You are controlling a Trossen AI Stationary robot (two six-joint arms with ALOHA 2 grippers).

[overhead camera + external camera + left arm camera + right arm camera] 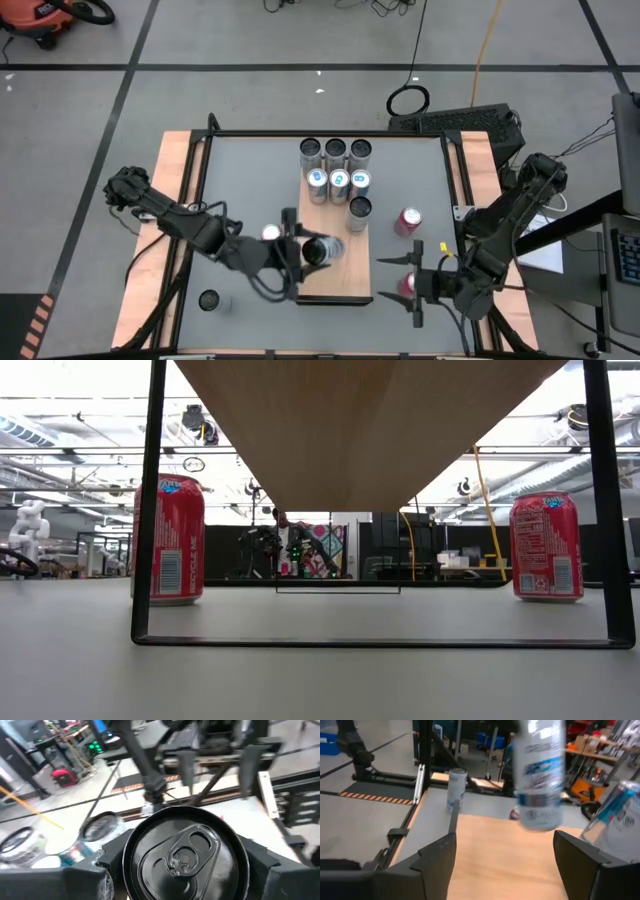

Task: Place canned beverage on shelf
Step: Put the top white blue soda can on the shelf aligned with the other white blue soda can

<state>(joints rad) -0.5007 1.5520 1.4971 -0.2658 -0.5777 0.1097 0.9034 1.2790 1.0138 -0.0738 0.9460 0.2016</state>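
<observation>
Shelf (335,270) under left claw (322,251), clamped on dark can (320,250); right claw (400,283) fingers apart, empty.

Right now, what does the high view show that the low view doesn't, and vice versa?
High only: left gripper holding a can over the shelf, a cluster of cans on its top, and the right gripper open beside it. Low only: the board's underside, the dark frame, and the room behind. Both: the shelf and two red cans.
</observation>
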